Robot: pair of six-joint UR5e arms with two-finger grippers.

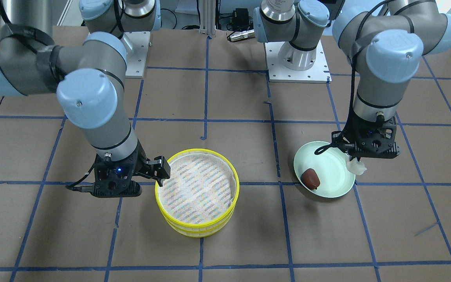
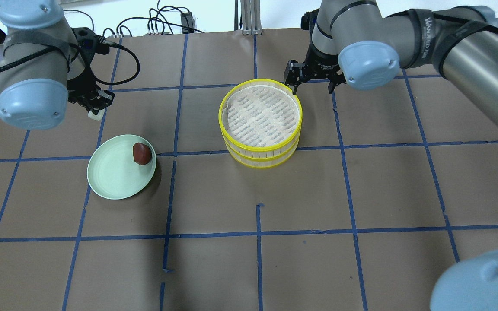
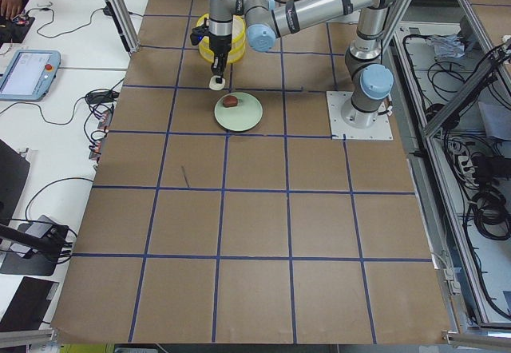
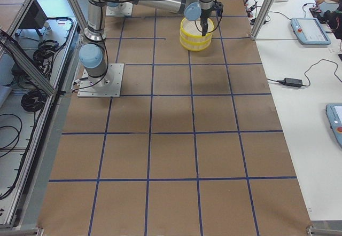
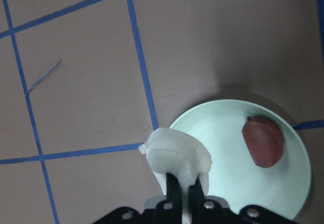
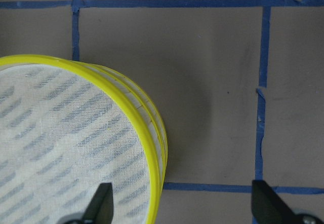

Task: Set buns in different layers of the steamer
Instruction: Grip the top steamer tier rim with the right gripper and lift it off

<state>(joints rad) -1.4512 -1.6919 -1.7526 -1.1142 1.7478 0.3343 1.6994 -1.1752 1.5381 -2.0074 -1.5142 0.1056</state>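
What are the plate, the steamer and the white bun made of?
The plate looks like smooth plastic or glazed ceramic: even pale green, faint rings, soft sheen. The steamer seems plastic: bright yellow rims, pale ribbed sides. Its liner looks like woven cloth, with a striped weave. The white bun looks soft, perhaps foam or rubber: matte and lumpy.

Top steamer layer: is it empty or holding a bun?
Empty: top layer shows only liner; white bun is in the left gripper, brown bun on the plate.

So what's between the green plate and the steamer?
Only bare table crossed by blue tape; nothing stands between the plate and the steamer, as the overhead view shows.
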